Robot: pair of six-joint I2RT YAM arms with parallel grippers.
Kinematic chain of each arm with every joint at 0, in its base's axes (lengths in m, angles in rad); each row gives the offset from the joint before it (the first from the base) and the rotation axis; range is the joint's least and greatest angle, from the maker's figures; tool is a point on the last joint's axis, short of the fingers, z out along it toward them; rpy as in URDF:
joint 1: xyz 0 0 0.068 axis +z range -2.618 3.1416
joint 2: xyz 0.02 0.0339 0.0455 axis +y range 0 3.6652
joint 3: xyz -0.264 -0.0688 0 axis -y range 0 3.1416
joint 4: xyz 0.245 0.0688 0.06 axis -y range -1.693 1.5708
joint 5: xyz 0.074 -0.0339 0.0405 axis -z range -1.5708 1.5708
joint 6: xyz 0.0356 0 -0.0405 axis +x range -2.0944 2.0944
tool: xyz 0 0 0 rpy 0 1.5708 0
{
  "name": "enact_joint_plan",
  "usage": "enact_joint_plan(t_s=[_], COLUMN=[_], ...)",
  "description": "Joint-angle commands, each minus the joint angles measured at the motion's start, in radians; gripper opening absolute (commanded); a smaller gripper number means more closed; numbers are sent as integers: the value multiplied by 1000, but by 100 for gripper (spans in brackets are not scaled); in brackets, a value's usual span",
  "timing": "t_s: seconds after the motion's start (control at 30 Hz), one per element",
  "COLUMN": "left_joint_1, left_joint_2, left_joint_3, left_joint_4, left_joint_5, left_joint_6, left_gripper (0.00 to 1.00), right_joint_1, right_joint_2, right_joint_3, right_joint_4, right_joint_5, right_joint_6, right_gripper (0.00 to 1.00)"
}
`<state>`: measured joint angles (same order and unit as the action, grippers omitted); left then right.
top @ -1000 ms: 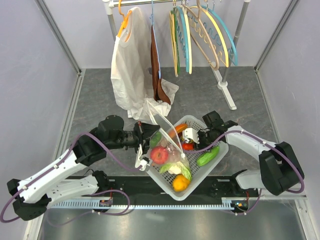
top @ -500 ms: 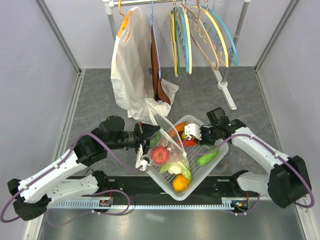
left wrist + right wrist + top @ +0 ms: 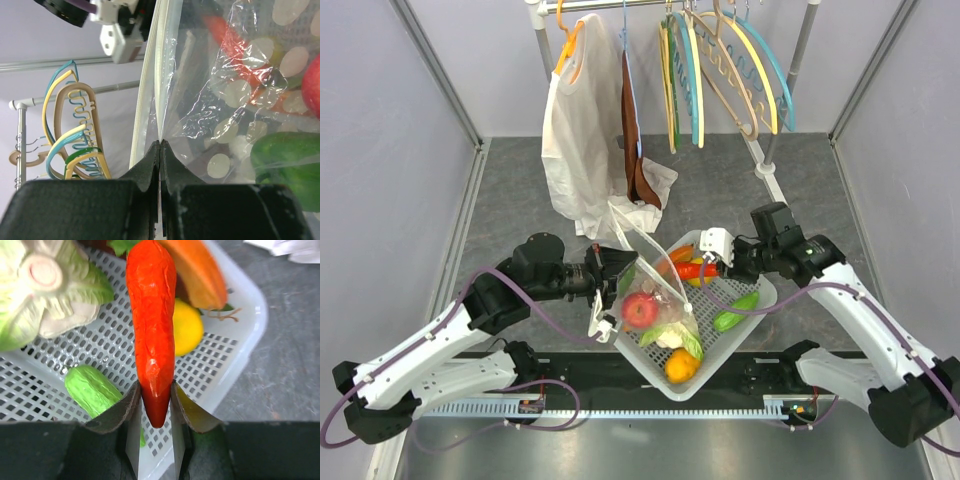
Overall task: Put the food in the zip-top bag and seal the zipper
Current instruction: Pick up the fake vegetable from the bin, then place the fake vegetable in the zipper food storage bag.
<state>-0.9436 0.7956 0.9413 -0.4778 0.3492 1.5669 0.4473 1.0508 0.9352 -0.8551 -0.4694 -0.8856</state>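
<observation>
Two claws work over a white basket (image 3: 761,296) that sits on the grey desk (image 3: 510,190). The left claw (image 3: 159,148) is pressed together on the edge of the dotted clear bag (image 3: 642,255) and holds it upright over the basket's left corner. The bag's closure strip (image 3: 148,75) rises from the pinch. The right claw (image 3: 155,401) pinches the red chili (image 3: 150,315) by its narrow tip. The chili is raised above the basket, its far end close to the bag. A red apple (image 3: 640,310) shows through the dotted plastic. In the basket lie a cucumber (image 3: 735,311), a cauliflower (image 3: 45,295), a round yellow fruit (image 3: 187,327), a long orange piece (image 3: 197,270) and, at the near corner, an orange pepper (image 3: 681,366).
</observation>
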Motion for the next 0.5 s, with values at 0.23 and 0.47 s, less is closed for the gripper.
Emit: enact_joint_plan(t_s=[0.23, 0.47], left_joint_1=[3, 3], left_joint_2=[-21, -7], left_joint_3=[-24, -19], left_joint_4=[15, 11], left_joint_5=[11, 16], left_joint_6=[-31, -18], left_gripper=[2, 2], right_joint_1=[-4, -2], right_joint_2=[-67, -69], right_joint_3=[218, 365], right_joint_4=[-15, -16], right_joint_5=[-64, -117], right_joint_6=[309, 413], right_gripper=[9, 7])
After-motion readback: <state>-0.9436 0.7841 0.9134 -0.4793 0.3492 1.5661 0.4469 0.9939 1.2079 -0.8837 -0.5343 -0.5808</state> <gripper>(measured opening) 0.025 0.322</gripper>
